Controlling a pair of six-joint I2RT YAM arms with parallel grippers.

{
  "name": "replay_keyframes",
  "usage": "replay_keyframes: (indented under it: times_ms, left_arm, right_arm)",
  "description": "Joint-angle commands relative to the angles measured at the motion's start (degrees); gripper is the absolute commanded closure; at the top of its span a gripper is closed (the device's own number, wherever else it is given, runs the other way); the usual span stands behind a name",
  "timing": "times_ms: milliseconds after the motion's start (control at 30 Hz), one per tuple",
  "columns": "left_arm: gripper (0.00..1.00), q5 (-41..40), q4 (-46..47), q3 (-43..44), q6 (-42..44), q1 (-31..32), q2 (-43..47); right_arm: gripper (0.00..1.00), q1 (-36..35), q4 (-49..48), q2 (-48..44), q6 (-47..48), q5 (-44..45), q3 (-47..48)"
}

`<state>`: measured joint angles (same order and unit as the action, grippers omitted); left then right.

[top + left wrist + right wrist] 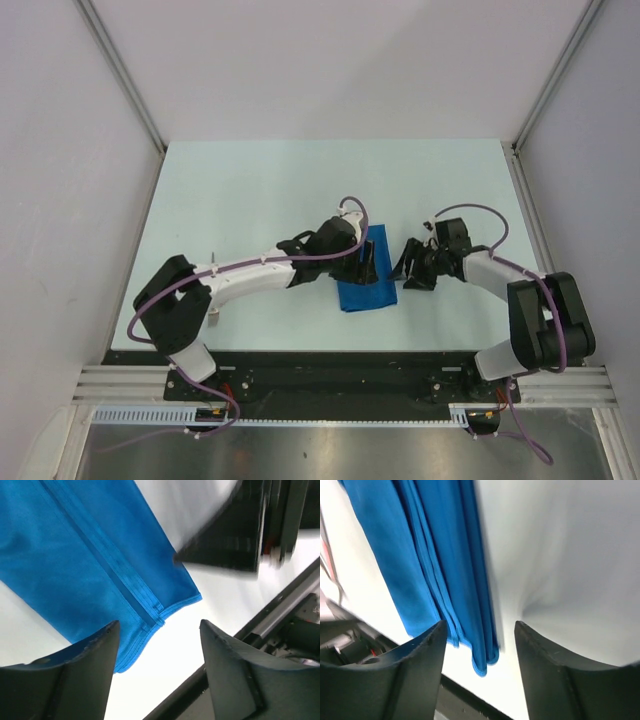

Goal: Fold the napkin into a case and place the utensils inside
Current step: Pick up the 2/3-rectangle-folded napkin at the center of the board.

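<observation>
Left fingers apart, nothing between them. The left gripper hangs just over the near corner of the napkin, the hem running under the gap

Right fingers also apart, clamped on nothing. The right gripper sits over the napkin's right edge, bare table under most of the gap; stacked folded edges show clearly in the right wrist view

- From above, both grippers meet mid-table, the left one over the cloth and the right one just beside it on the right
- The napkin lies as a narrow flat oblong, long side running away from the arm bases, roughly centred and a little toward the near edge
- Several layers lie along one side, so the folding looks mostly done; whether the case has a usable open pocket I cannot tell

Progress, as a judgement: case formed or nearly so, filling not begun

- Case contents: nothing visible inside or poking out of either end
- Cutlery: a thin silver piece shows by the left arm in the top view
- Left to do: final tidy of the fold if needed, fetch the cutlery, slide it in
</observation>
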<state>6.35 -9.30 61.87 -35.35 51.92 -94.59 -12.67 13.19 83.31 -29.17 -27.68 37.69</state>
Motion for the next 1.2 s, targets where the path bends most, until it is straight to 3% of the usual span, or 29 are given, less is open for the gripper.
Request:
replay_keyframes:
  times_ms: [0, 133, 367, 533, 900, 1067, 1167]
  left_arm:
    - [0.28, -10.7, -2.2, 4.8, 2.5, 7.6, -0.2]
    - [0.28, -25.2, -10.6, 12.0, 0.5, 13.7, -6.6]
    - [0.33, -36.1, -23.0, 30.0, -2.5, 20.0, -21.9]
    - [0.34, -39.2, -26.1, 34.6, -3.5, 21.3, -27.2]
    - [0.43, -38.1, -29.3, 39.0, -5.0, 21.4, -32.8]
    - [0.50, -39.0, -31.5, 40.1, -6.0, 21.5, -33.9]
    - [0.59, -39.0, -32.0, 39.6, -6.0, 21.4, -33.4]
  right_arm:
    - [0.35, 4.3, 5.1, 2.6, 1.8, 4.4, 7.8]
    - [0.30, 8.4, 11.0, 4.8, 0.4, 9.5, 12.6]
    - [0.27, 11.7, 14.1, 2.1, -0.7, 12.2, 13.6]
    - [0.26, 12.2, 14.1, -1.0, 1.7, 11.2, 12.7]
    - [0.25, 12.3, 10.5, -0.9, 3.5, 7.8, 11.8]
    - [0.24, 12.2, 8.5, 0.6, 4.3, 4.8, 11.1]
    - [0.16, 12.3, 6.1, 0.8, 4.6, 2.0, 9.8]
